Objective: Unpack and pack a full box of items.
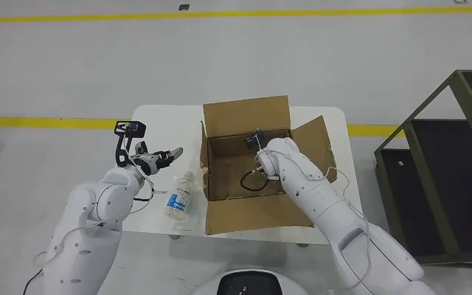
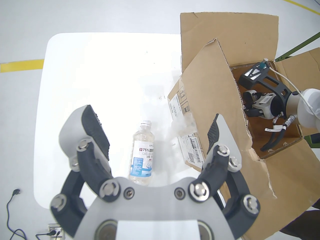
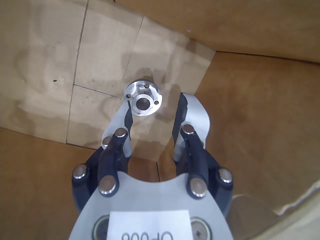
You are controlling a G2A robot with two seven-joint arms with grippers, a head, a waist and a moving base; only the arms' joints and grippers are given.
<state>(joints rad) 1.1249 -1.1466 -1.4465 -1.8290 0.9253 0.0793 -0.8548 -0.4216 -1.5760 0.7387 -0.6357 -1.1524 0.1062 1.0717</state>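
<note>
The unpacking half of the job was judged to be in hand. The box (image 1: 247, 158) was seen on the right side of the worktop (image 1: 158, 122), with its flaps folded out and its front flap reaching the near edge. One bottle (image 1: 179, 193) was already out of the box. It was lying on its side just beside the box's left wall, nearer the near edge than the far one, with its cap pointed toward the far edge.

The left pincer (image 2: 152, 114) was held in the air over the left part of the worktop, close to the bottle's cap end. It was wide open and nothing was in it.

The right pincer (image 3: 155, 103) was deep inside the box, close to the box floor. It was open too, and nothing was gripped. A shiny round metal part (image 3: 143, 98), with a hole in its middle, was lying flat on the box floor. It was not in the middle of the gap. It was right at one fingertip, and whether it was touched could not be told.

For the next move, the right pincer would need to be slid a little sideways, so that the metal part sat between both fingers. Then it would need to be shut on the part and lifted straight up, so that the walls and flaps were not bumped. The part looked low, smooth and hard, so it was thought likely to slip if pinched only at its rim.
</note>
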